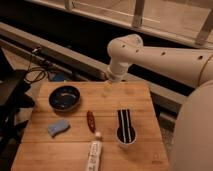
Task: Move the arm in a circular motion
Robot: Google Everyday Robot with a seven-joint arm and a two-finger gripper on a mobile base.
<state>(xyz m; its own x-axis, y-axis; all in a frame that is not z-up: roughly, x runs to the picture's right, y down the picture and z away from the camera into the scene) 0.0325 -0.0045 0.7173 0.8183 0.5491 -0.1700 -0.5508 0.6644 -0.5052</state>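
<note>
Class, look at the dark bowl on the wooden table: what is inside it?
The bowl shows only a dark, glossy inside, seemingly empty. The arm holds its end effector over the table's far edge, apart from the bowl.
</note>
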